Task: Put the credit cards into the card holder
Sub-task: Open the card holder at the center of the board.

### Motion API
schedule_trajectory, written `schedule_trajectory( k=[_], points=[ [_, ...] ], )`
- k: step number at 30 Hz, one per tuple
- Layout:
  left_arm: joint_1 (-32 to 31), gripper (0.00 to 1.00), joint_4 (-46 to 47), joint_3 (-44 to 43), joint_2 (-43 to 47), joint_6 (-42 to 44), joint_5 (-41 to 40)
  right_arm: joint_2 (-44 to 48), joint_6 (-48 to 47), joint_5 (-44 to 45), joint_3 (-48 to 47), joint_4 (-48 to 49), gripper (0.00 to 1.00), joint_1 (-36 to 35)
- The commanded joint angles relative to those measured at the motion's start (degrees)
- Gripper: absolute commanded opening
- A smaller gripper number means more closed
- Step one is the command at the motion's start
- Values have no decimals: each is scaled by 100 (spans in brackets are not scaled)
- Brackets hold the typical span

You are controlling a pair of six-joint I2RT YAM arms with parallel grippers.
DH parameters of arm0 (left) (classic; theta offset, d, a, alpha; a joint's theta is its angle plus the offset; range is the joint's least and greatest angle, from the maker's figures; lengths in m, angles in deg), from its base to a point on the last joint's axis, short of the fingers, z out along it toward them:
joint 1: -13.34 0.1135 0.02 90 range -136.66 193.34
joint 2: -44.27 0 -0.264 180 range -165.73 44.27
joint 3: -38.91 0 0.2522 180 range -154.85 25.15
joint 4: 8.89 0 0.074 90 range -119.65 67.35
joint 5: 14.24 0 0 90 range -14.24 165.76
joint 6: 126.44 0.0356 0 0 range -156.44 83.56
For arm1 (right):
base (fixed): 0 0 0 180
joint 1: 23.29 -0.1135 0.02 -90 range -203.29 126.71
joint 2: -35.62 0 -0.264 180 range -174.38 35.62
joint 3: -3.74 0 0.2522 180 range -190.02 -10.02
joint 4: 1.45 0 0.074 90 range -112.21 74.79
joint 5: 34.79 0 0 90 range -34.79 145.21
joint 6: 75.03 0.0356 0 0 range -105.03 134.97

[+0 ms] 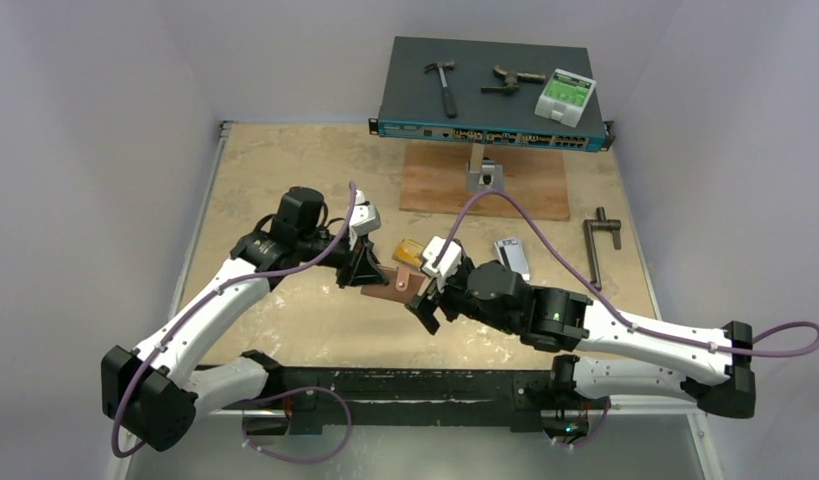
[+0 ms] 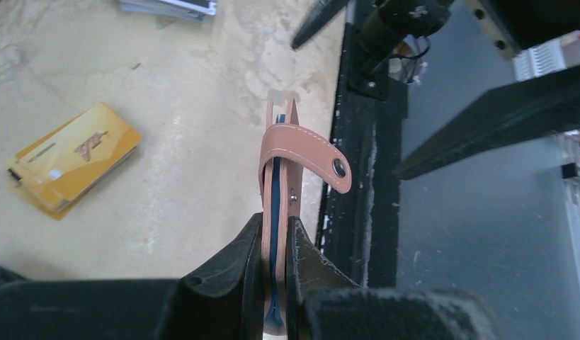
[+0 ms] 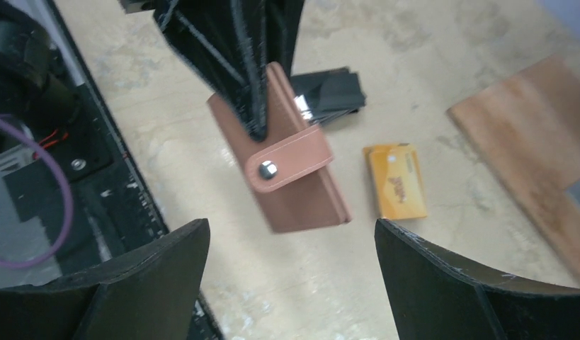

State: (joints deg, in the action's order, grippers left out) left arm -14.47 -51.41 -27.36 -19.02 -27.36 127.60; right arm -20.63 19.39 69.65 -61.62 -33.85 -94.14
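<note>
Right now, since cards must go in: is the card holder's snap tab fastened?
Unfastened: in the left wrist view the snap tab stands off the card holder.

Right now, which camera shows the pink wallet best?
The right wrist view: the card holder shows its broad face and snap tab. The left wrist view gives it edge-on; the top view shows it small.

Beige tabletop point(image 1: 285, 330): wooden board point(image 1: 525, 185) far centre; orange-gold cards point(image 1: 409, 250), black cards point(image 3: 329, 92), silver-grey cards point(image 1: 512, 255) mid-table; metal handle point(image 1: 595, 255) right.

Left hand point(image 3: 256, 122) blocks one end of the card holder point(image 3: 304, 195)
</note>
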Motion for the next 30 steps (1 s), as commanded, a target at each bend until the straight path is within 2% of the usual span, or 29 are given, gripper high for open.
schedule_trajectory(
  k=[1,4,7,11,18,21,23,27,30],
  points=[
    [4,0,-112,-398,24,-219,1115,423,-1175,1063,364,1342,86,-219],
    [-5,0,-218,-433,64,-229,1271,602,-1623,1017,668,2067,88,-337],
    [-9,0,-231,-432,95,-301,1380,457,-1992,710,661,2136,88,-425],
    [-11,0,-232,-471,128,-426,1557,288,-2413,880,695,2384,87,-670],
    [-7,0,-201,-558,178,-564,1869,210,-2886,836,816,2768,79,-781],
    [-6,0,-260,-593,205,-577,1974,206,-2971,893,835,2880,69,-790],
    [-19,0,-338,-602,219,-513,2062,167,-3008,930,793,2870,57,-790],
    [-106,0,-565,-611,224,-272,2033,-25,-2889,793,497,2654,24,-790],
    [-130,0,-663,-602,221,-138,1940,-114,-2645,582,340,2523,7,-792]
  ],
)
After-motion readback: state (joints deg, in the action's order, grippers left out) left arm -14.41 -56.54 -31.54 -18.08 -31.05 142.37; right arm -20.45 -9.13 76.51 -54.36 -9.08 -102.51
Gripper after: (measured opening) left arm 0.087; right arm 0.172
